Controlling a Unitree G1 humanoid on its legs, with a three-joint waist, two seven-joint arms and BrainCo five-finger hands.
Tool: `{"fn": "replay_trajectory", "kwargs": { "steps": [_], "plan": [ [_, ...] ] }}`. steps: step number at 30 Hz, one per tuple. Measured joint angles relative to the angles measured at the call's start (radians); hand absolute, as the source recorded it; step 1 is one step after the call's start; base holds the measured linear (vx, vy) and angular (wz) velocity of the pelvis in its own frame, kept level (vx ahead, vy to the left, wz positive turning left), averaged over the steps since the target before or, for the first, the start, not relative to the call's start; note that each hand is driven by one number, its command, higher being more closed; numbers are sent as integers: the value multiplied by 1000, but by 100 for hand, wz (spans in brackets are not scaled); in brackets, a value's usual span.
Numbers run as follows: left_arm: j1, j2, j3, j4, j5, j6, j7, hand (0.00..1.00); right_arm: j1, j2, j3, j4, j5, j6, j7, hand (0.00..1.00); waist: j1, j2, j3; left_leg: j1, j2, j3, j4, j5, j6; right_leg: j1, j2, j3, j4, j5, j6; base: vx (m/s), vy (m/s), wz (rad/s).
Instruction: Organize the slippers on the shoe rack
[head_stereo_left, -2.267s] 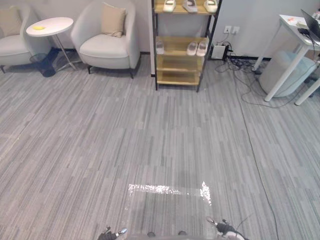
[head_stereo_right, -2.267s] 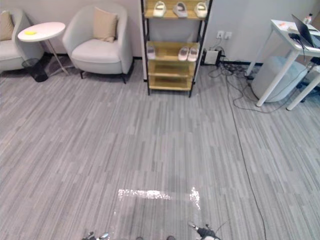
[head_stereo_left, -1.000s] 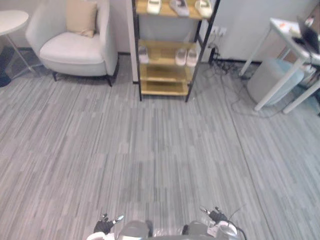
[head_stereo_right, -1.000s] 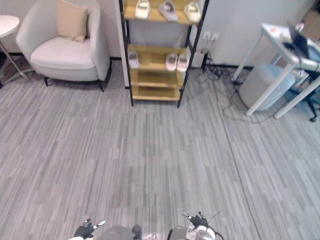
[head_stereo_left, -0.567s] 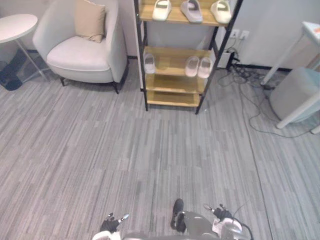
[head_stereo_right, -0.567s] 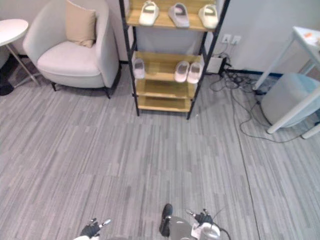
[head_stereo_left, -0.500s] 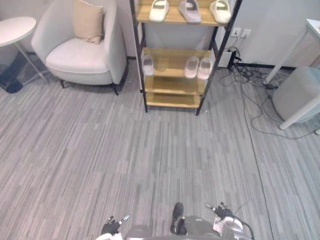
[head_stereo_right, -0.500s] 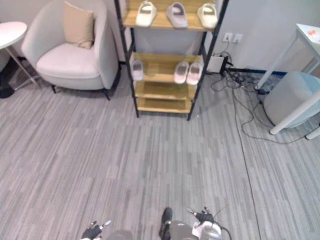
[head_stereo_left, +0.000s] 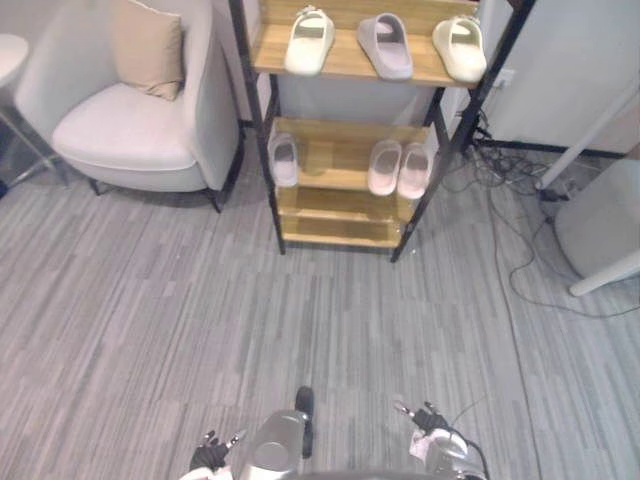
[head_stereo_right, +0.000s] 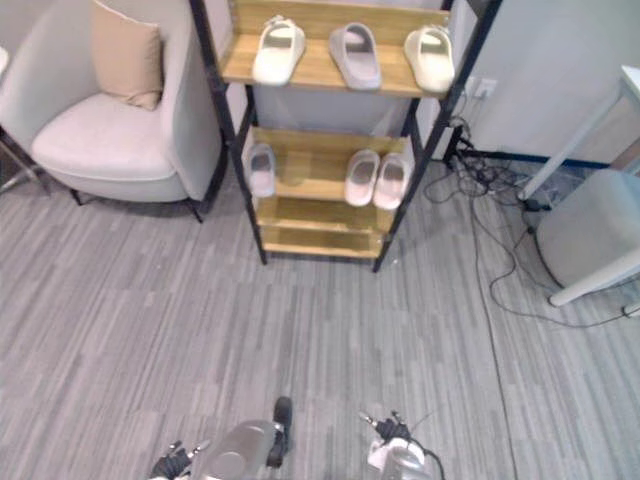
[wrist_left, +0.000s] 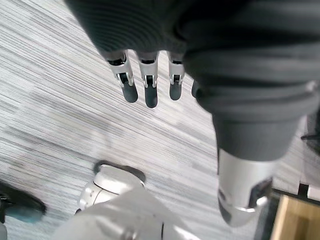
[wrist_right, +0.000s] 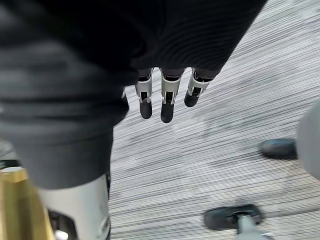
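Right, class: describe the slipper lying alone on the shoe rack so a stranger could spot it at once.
Find the wooden shoe rack beside the pale armchair. On the shelf under the row of three slippers, this slipper lies alone at the left end; the pair there sits together at the right.

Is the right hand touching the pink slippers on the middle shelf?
Apart. Left eye view: bare floor lies between the right hand and the pink slippers on the shoe rack.
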Motion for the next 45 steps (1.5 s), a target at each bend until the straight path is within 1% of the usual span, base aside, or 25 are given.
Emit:
{"fn": "replay_trajectory", "kwargs": {
  "steps": [1,2,3,4,6,7,9,10,11,12,13,14,15,16,17,18,19,21,23,25,26,27,29,36,45],
  "plan": [
    [0,2,-4,1,0,1,0,0,3,-1,0,5,-2,0,1,0,-4,0,0,21,-3,-2,-1,-9,-3,-15,-13,-13,51,0,-8,595,137,12],
    [4,9,-22,1,-1,2,1,0,14,-4,0,-1,-21,-1,3,0,-16,6,-4,104,-10,-10,-23,-34,-3,-67,-62,-77,167,-14,-60,497,88,29],
    [-4,18,-33,0,-2,1,0,0,19,-7,5,-5,-27,-1,5,0,-27,-1,-6,172,-9,-18,-62,-39,0,-100,-78,-121,157,-32,-83,497,88,30],
    [-8,18,-33,0,-2,1,0,0,22,-7,6,-3,-27,-1,5,0,-28,-2,-6,186,-7,-20,-73,-40,0,-108,-78,-131,142,-37,-90,453,29,34],
    [-27,16,-33,-2,-1,-3,-1,0,5,-11,6,6,-27,-2,7,0,-47,1,-7,263,19,-52,-135,-48,-14,-180,-48,-173,-140,-36,-107,477,-5,39],
    [-31,16,-33,-3,-1,-4,-1,0,-1,-12,6,7,-27,-2,8,0,-50,3,-5,271,25,-57,-141,-52,-20,-195,-38,-169,-199,-21,-108,468,-52,35],
    [-35,12,-33,2,1,2,1,0,-19,-15,7,11,-27,0,11,0,-62,10,2,302,49,-72,-143,-75,-58,-240,12,-117,-481,125,-112,465,-98,26],
    [-35,12,-33,2,1,2,1,0,-19,-16,8,11,-27,1,11,0,-62,10,2,312,51,-73,-143,-81,-67,-239,20,-103,-523,160,-113,472,-143,20],
    [-30,12,-32,2,1,2,2,0,-17,-17,9,12,-28,1,12,0,-62,8,2,341,51,-81,-142,-102,-95,-238,32,-75,-597,238,-123,482,-191,30],
    [-21,14,-31,1,1,1,3,0,-9,-19,9,11,-28,2,12,0,-66,1,0,372,44,-113,-140,-133,-105,-232,31,-51,-615,288,-135,496,-223,41],
    [-20,15,-31,1,1,1,3,0,-5,-20,8,9,-27,1,12,0,-69,-2,-2,382,43,-129,-137,-149,-106,-232,30,-42,-608,309,-144,504,-283,65],
    [-32,-4,-29,3,1,1,4,0,-11,-49,7,9,-28,1,13,0,-80,41,-5,406,92,-169,-127,-195,-109,-239,61,-63,-529,319,-168,404,-235,49],
    [-32,-7,-28,2,1,0,3,0,-11,-49,7,10,-28,1,13,0,-79,47,-9,402,102,-173,-121,-197,-113,-240,65,-68,-523,304,-167,569,-334,66],
    [-35,-35,1,-1,1,-6,0,0,-11,-44,-10,10,-27,-1,13,0,-79,65,-12,336,138,-208,24,-200,-118,-214,91,-110,-539,267,-192,515,-320,45],
    [-36,-45,22,1,1,-2,3,0,-9,-43,-14,5,-26,-2,12,0,-79,78,-9,282,158,-213,145,-200,-121,-181,117,-123,-563,263,-207,512,-328,45],
    [-36,-48,26,1,1,-2,3,0,-9,-43,-14,3,-26,-3,12,0,-79,82,-8,264,167,-213,192,-198,-124,-169,125,-126,-571,262,-215,459,-277,23],
    [-34,-57,40,-1,1,0,2,0,-9,-43,-10,-1,-24,-1,7,0,-74,98,1,166,216,-190,437,-191,-139,-95,168,-139,-609,240,-240,374,-190,11],
    [-38,-52,37,-3,0,0,2,0,-7,-40,-5,2,-18,-1,1,0,-67,95,5,119,238,-151,524,-210,-136,-47,180,-145,-631,226,-251,328,-130,5],
    [-47,-40,9,-9,0,-4,2,0,-9,-40,-5,5,-14,-1,-5,0,-63,82,13,35,228,-93,502,-242,-129,20,173,-146,-669,211,-249,268,-58,1],
    [-51,-38,-2,-12,-1,-4,4,0,-12,-40,-5,5,-7,-1,-7,0,-62,79,15,-7,193,-98,363,-243,-133,37,154,-136,-680,204,-237,207,53,-10],
    [-54,-37,-6,-10,-2,-3,5,0,-14,-42,-5,6,-4,-1,-8,0,-62,80,15,-23,160,-112,193,-205,-132,43,136,-123,-678,195,-218,200,140,-32],
    [-52,-35,-10,-5,-3,-3,4,0,-8,-47,-4,10,-4,0,-10,0,-55,75,11,11,132,-114,116,-89,-123,53,122,-98,-672,188,-196,216,140,-30],
    [-52,-22,-20,2,-2,-3,5,0,0,-37,-1,10,-5,0,-8,0,-58,58,1,45,102,-95,65,-74,-109,60,91,-84,-674,180,-171,233,147,-11],
    [-62,2,-65,20,12,1,1,0,16,-38,-3,10,-26,7,-4,0,-65,40,-17,133,51,-68,8,-70,-96,120,49,-49,-710,182,-132,138,105,-12],
    [-57,12,-72,48,12,3,1,0,41,-42,24,10,-26,6,1,0,-69,41,-41,165,42,-69,-61,-49,-65,125,47,-29,-740,202,-127,-30,1,-5]
  ]
}}
